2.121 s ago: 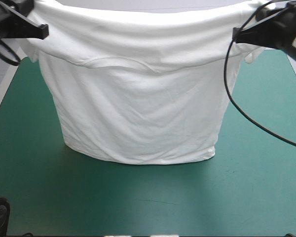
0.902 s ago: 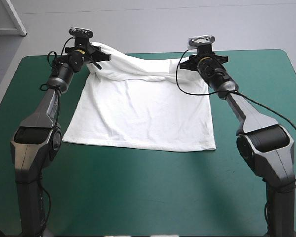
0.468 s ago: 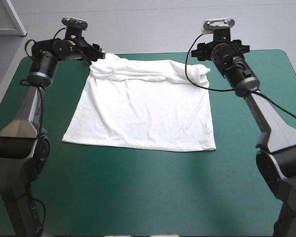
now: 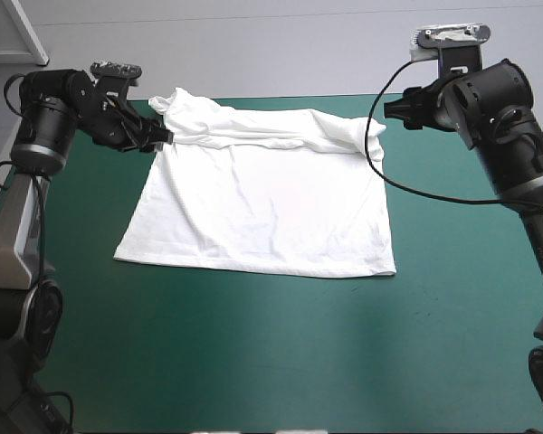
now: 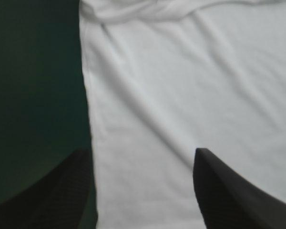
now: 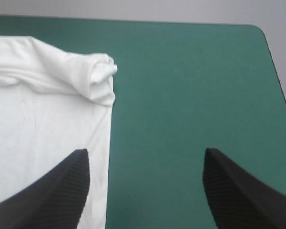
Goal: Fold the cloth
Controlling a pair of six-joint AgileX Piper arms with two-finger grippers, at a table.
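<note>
Presently the T-shirt (image 4: 262, 208) is laid flat on the tabletop (image 4: 253, 362), fingers held apart on both: left claw (image 4: 161, 136) at ten o'clock, right claw (image 4: 396, 114) at two.

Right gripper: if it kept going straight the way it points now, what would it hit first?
Probably the bare teal-green cover. The right gripper stands open and frames mostly cover, with the T-shirt showing its side edge just inside one finger. That finger might brush the T-shirt, though depth is hard to judge.

One T-shirt (image 4: 262, 203), one table (image 4: 253, 362), two robot arms (image 4: 45, 136) (image 4: 498, 99)
</note>
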